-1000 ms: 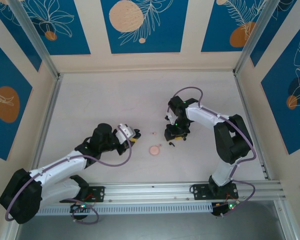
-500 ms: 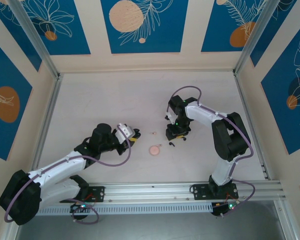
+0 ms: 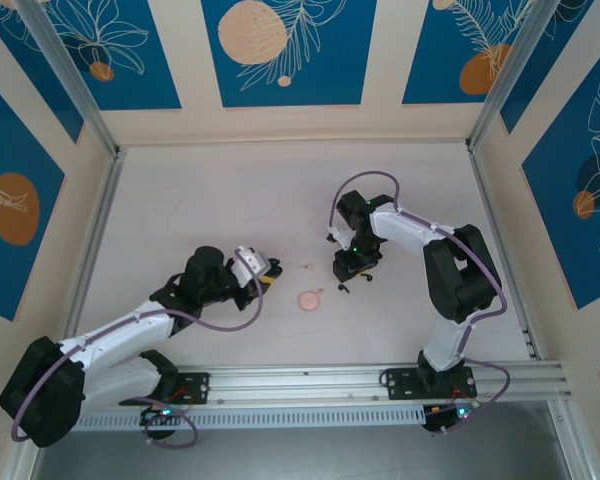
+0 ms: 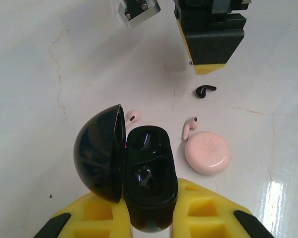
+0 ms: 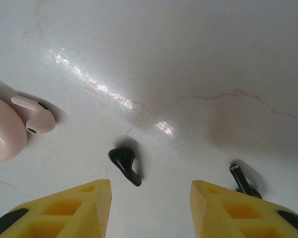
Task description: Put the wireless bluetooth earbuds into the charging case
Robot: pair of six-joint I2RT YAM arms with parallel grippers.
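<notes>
top view high above table (image 3: pixel 230 200); wrist views low, pink case (image 4: pixel 207 152) in both

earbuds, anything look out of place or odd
Nothing damaged, but all four buds lie loose on the table, none seated. One pink bud seems to touch the closed pink case; the other pink bud lies beside the open black case in the left gripper. One black bud and the other black bud lie under the right gripper.
</notes>
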